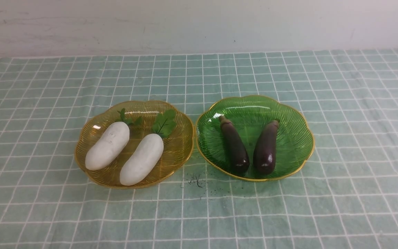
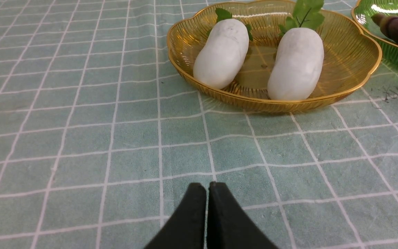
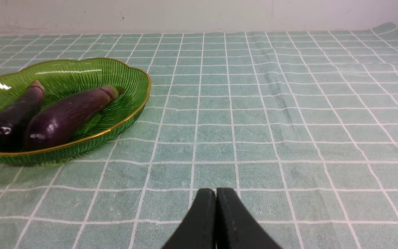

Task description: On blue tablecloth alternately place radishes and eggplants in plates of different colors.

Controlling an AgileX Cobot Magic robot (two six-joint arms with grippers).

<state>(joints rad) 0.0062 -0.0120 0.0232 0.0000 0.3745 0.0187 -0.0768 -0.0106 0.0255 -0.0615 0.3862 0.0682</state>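
In my front view the blue tablecloth (image 1: 47, 86) fills the frame below a pale wall (image 1: 199, 24). Left of centre sits the amber plate (image 1: 92, 138), carrying two radishes side by side: the left radish (image 1: 107, 145) and the right radish (image 1: 142, 159), leaf tufts toward the top of the frame. Just right of it, rims nearly touching, the green plate (image 1: 295, 124) holds the left eggplant (image 1: 234, 146) and the right eggplant (image 1: 265, 148), stems toward the top. A dark scribble mark (image 1: 195, 180) lies on the cloth below the plates. My left hand (image 2: 207, 188) shows pressed together, empty, over bare cloth. My right hand (image 3: 216, 193) is likewise pressed together and empty.
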